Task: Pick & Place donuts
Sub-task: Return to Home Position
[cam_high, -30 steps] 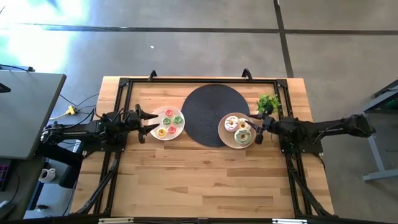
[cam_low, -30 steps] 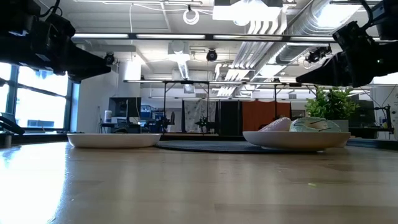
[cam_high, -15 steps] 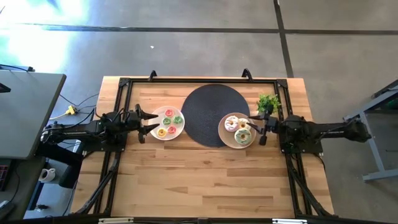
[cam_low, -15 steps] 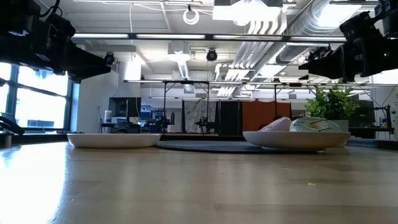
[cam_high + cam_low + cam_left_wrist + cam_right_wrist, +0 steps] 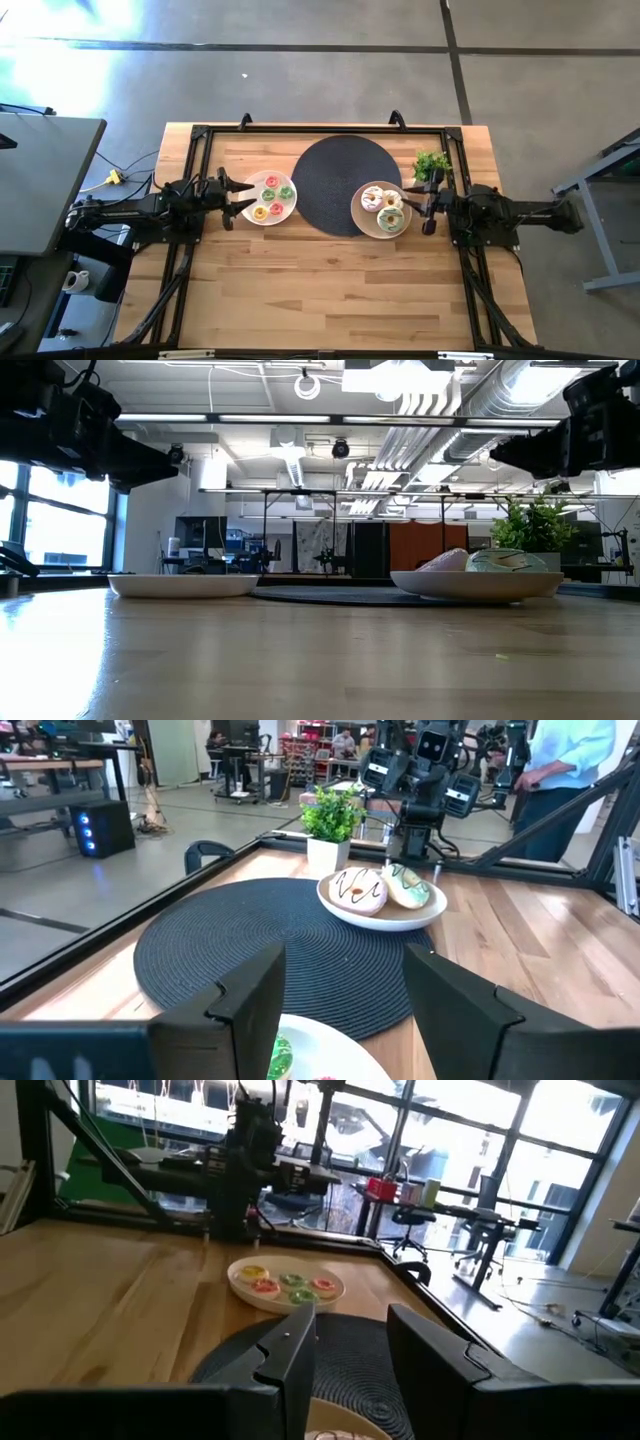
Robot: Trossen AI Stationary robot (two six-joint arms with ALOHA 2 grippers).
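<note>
Right gripper [image 5: 414, 204], fingers apart, hangs at the brown plate's [image 5: 377, 235] three o'clock, its large donuts [image 5: 374, 198] delivered. Left gripper [image 5: 240, 198], apart, waits beside the white plate [image 5: 268, 221].

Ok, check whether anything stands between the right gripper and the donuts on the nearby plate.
Nothing visible does. The open right gripper hangs by the plate, donuts just ahead. The left gripper waits by the other plate.

This is a robotics lab in an open, industrial-style hall. Bare silver ducts [image 5: 440, 400] run across the top of the low view. In the high view, grey concrete floor [image 5: 300, 90] surrounds the wooden tabletop [image 5: 320, 290]. The wrist views show tall windows [image 5: 450, 1120], an office chair [image 5: 405, 1245], a computer tower [image 5: 105, 825] and a standing person [image 5: 565, 765].
</note>
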